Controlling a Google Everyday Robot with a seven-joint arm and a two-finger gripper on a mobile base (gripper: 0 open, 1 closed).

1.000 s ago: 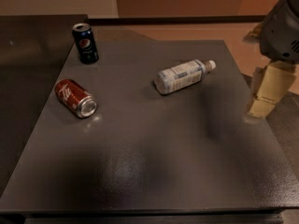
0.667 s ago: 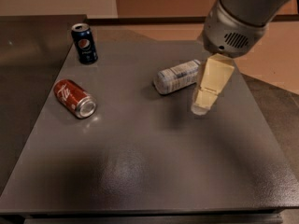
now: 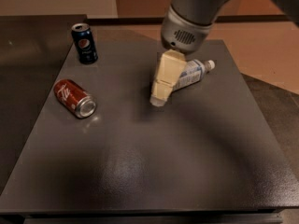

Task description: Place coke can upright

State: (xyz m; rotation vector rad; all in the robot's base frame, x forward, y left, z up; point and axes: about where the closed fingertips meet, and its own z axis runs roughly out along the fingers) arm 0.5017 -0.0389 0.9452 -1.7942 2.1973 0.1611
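Observation:
The coke can [image 3: 74,98] is red with white script and a silver end. It lies on its side at the left of the dark table [image 3: 154,162]. My gripper [image 3: 158,100] hangs from the grey arm over the middle of the table, to the right of the can and well apart from it. Its cream-coloured fingers [image 3: 166,77] point down and to the left and hold nothing. It partly covers the clear plastic bottle behind it.
A dark blue Pepsi can [image 3: 84,43] stands upright at the back left of the table. A clear plastic bottle with a white label [image 3: 192,73] lies on its side behind the gripper. The table's right edge borders a tan floor.
The arm has swung left from the table's right edge to over the middle, and now partly covers the bottle. The cans and the bottle have not moved.

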